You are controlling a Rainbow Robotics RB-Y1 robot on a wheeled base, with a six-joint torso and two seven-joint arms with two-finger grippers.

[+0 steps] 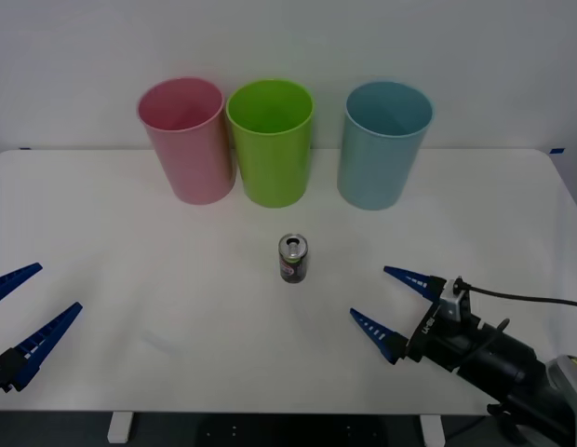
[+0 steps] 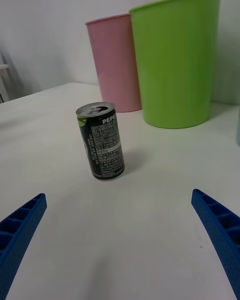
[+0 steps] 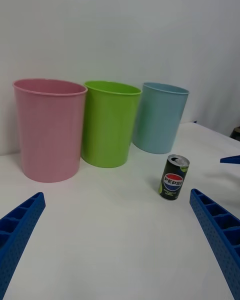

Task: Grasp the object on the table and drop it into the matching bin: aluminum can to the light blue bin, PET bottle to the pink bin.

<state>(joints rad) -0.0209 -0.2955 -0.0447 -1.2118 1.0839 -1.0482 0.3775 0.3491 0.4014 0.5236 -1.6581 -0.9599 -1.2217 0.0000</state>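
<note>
A small dark aluminum can (image 1: 293, 259) with a silver top stands upright in the middle of the white table (image 1: 102, 233); it also stands in the right wrist view (image 2: 101, 141) and the left wrist view (image 3: 174, 177). My right gripper (image 1: 392, 304) is open, low over the table to the can's right and a little nearer, its blue fingers (image 2: 220, 230) spread and aimed toward the can. My left gripper (image 1: 26, 307) is open at the table's near left edge. The light blue bin (image 1: 384, 142) stands at the back right, the pink bin (image 1: 184, 138) at the back left.
A lime green bin (image 1: 271, 140) stands between the pink and light blue bins, close beside the pink one. All three bins line the table's far edge against a white wall. Bare tabletop lies around the can and in front of both grippers.
</note>
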